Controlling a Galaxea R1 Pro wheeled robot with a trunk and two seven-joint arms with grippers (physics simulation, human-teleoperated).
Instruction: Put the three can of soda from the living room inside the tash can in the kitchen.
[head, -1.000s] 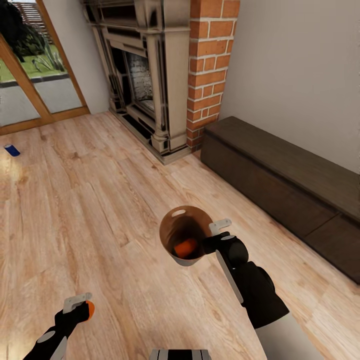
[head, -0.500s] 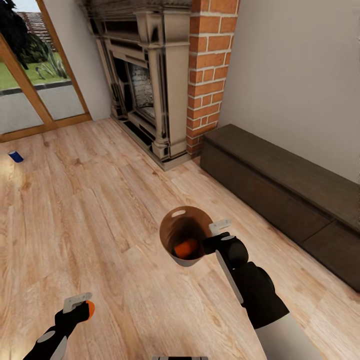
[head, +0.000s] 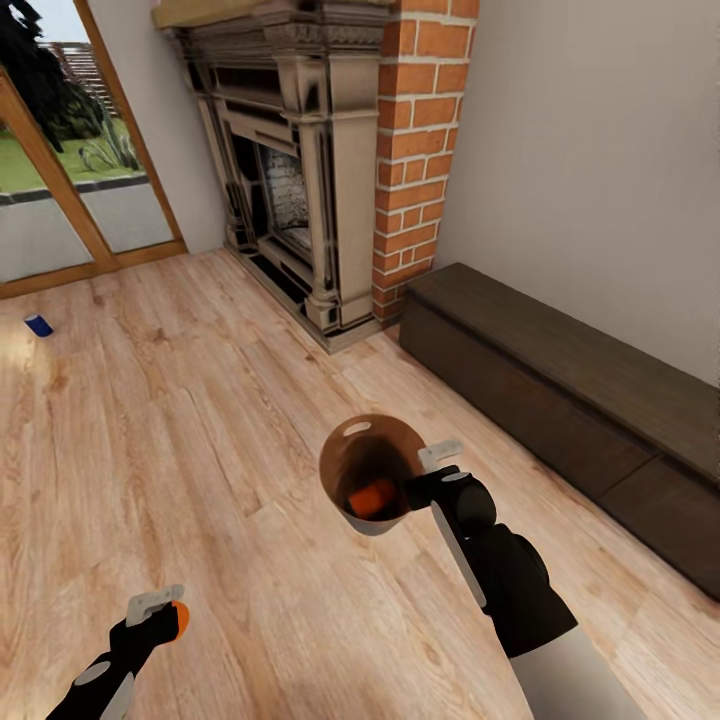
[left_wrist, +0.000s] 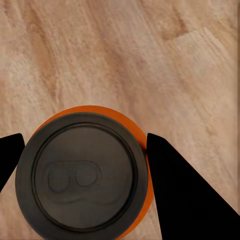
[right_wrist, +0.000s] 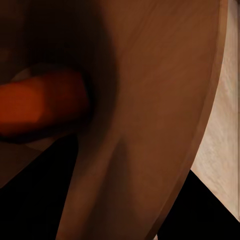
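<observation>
Now over light wood plank floor in the living room, near a brick fireplace and a long dark wooden bench along the wall. Right gripper clamped on the rim of the tash can, carried above the floor with its brown inside open to the head camera; fingers narrow on the wall of the bin. One orange soda can lying inside at the bottom, also seen in the right wrist view. Left gripper closed around a second orange can, fingers pressing both sides, grey top toward the wrist camera. Dark blue can lying on the floor well apart, near the glass doors.
</observation>
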